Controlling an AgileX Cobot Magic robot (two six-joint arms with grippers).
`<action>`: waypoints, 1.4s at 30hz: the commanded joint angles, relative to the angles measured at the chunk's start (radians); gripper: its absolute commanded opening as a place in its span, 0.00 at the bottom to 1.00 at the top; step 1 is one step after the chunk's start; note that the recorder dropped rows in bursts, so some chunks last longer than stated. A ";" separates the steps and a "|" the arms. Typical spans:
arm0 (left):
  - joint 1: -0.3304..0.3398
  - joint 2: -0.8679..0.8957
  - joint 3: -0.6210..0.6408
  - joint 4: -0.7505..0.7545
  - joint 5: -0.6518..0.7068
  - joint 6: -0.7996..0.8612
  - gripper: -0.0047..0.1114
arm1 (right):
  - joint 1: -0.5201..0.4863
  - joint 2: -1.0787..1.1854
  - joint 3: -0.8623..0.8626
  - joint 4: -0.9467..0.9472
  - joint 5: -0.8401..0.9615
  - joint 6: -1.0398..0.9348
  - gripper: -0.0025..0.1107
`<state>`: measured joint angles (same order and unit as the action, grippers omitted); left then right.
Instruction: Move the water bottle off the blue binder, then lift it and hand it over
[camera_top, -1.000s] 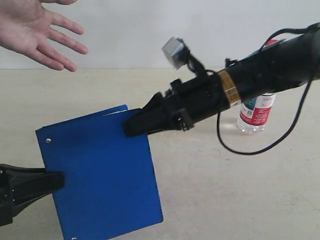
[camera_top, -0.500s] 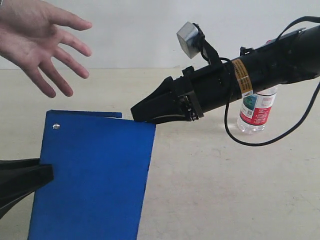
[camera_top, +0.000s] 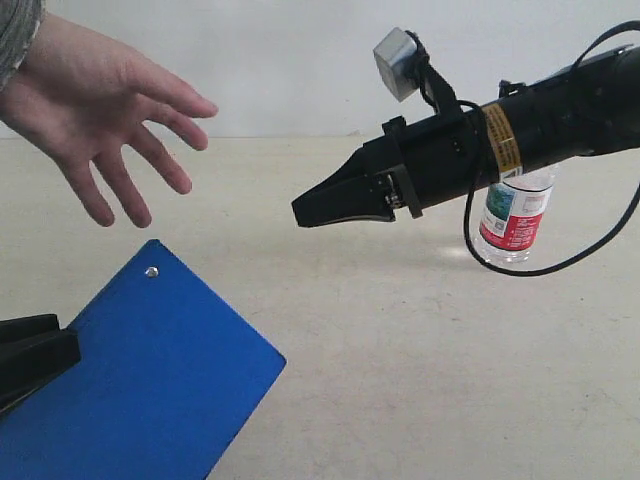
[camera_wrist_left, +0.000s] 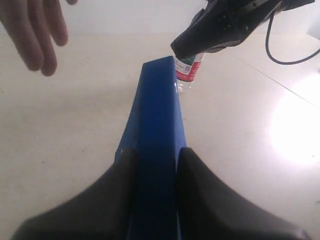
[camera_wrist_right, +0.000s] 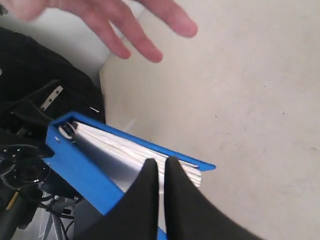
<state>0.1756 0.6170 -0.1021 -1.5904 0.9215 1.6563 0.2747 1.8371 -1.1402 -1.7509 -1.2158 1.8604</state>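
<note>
The blue binder (camera_top: 150, 390) hangs tilted at the lower left, with my left gripper (camera_top: 68, 355) shut on its left edge. In the left wrist view the binder (camera_wrist_left: 157, 110) runs edge-on between the jaws of that gripper (camera_wrist_left: 155, 152). My right gripper (camera_top: 305, 212) hovers in the air above and to the right of the binder, shut and empty, clear of it. Its wrist view shows the closed gripper (camera_wrist_right: 159, 162) over the binder's (camera_wrist_right: 75, 160) white pages. The water bottle (camera_top: 513, 225) stands upright on the table, partly hidden behind the right arm, off the binder.
A person's open hand (camera_top: 110, 130) reaches in from the upper left, above the binder; the same hand (camera_wrist_right: 130, 25) shows in the right wrist view. A black cable (camera_top: 520, 268) loops under the right arm near the bottle. The beige table (camera_top: 400, 380) spreads between binder and bottle.
The right gripper has come off the binder's top edge, risen to the right and closed. The binder has swung down and left in the left gripper. The hand has moved closer.
</note>
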 joint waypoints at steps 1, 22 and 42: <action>-0.005 -0.061 -0.019 -0.044 0.017 -0.046 0.08 | -0.025 -0.048 -0.008 0.006 -0.005 -0.004 0.02; -0.005 -0.133 -0.308 0.031 -0.173 -0.158 0.08 | -0.025 -0.059 -0.008 0.006 -0.005 -0.009 0.02; -0.005 -0.127 -0.341 0.084 -0.282 -0.162 0.31 | -0.025 -0.059 -0.008 0.006 -0.005 -0.006 0.02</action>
<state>0.1740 0.4929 -0.4291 -1.5187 0.6817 1.5009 0.2579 1.7905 -1.1439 -1.7484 -1.2171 1.8604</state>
